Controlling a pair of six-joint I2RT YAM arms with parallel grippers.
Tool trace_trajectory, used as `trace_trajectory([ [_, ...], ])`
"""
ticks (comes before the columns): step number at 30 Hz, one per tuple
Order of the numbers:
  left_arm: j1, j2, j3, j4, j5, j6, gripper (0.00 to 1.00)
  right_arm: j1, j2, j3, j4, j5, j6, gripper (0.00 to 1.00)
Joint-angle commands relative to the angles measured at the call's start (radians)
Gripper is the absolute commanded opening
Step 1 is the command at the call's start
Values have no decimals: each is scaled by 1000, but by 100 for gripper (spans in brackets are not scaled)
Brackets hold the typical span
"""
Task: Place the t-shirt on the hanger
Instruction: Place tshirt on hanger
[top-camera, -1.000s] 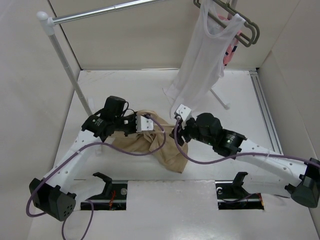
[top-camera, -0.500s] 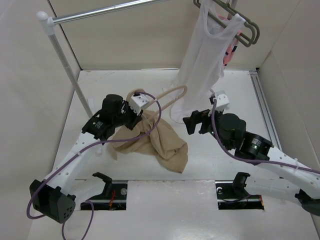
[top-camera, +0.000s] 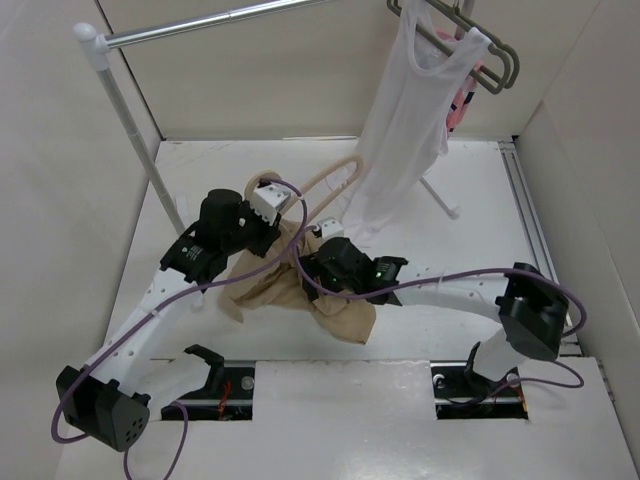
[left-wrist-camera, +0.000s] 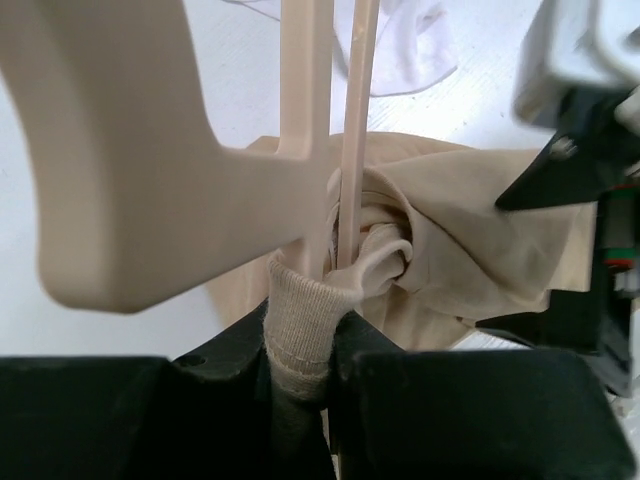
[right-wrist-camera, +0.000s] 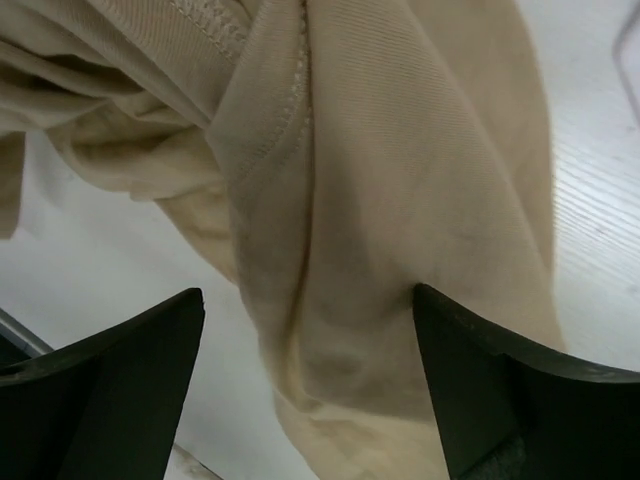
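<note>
The tan t-shirt (top-camera: 300, 295) lies bunched on the white table, with its top lifted. My left gripper (top-camera: 280, 215) is shut on its ribbed collar (left-wrist-camera: 300, 320), and the stem of the pale peach hanger (top-camera: 325, 178) is pinched with it. The hanger sticks up and back from the jaws, and its broad hook (left-wrist-camera: 120, 150) fills the left of the left wrist view. My right gripper (top-camera: 312, 262) is open and hovers just over the shirt's middle. Tan fabric (right-wrist-camera: 400, 180) fills the gap between its spread fingertips (right-wrist-camera: 310, 330). The right gripper's black fingers (left-wrist-camera: 580, 150) show in the left wrist view.
A white tank top (top-camera: 405, 120) hangs on a grey-green hanger (top-camera: 485, 60) at the back right, with something pink (top-camera: 462, 100) behind it. A metal rail (top-camera: 200, 25) on a white post (top-camera: 130, 130) stands at the back left. Beige walls enclose the table.
My right arm moved down and slightly left to over the shirt's middle, jaws open. My left gripper moved slightly left and back with the collar and hanger.
</note>
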Motion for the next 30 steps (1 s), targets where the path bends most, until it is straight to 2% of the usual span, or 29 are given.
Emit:
trace_trajectory([
  [1,4,-21,8,75,-8,-31,0,5,51,39,149,-86,45,88],
  [2,4,-21,8,75,3,-40,0,5,70,39,160,-86,59,83],
  [3,4,-11,8,84,12,-40,0,5,83,39,160,-86,59,66],
  [5,4,-11,8,84,24,-67,0,-13,105,28,170,-86,68,39],
  [6,4,-11,8,84,24,-67,0,-22,105,11,170,-86,88,22],
  [7,4,-11,8,84,35,-76,0,-31,91,-6,170,-86,103,0],
  [12,51,-43,8,64,44,-55,0,-142,-103,-231,246,-86,140,0],
  [16,63,-89,-2,23,147,34,0,-273,-254,-369,306,-126,125,0],
  [17,63,-99,-2,7,209,120,0,-309,-281,-388,324,-170,102,0],
  [19,45,-111,-24,-28,230,228,0,-425,-336,-411,371,-254,0,0],
  [20,31,-120,-35,-53,171,271,0,-473,-337,-411,371,-314,-43,0],
  [21,21,-120,-49,-62,149,360,0,-520,-347,-399,371,-438,-85,0],
  [22,20,-131,-61,-76,138,412,0,-606,-357,-389,371,-494,-146,0],
  [25,20,-172,-117,-87,86,544,0,-746,-366,-389,371,-693,-202,0],
  [28,20,-195,-169,-77,26,638,0,-804,-375,-369,371,-836,-243,0],
  [30,20,-205,-210,-36,-23,666,0,-814,-403,-328,337,-867,-292,0],
])
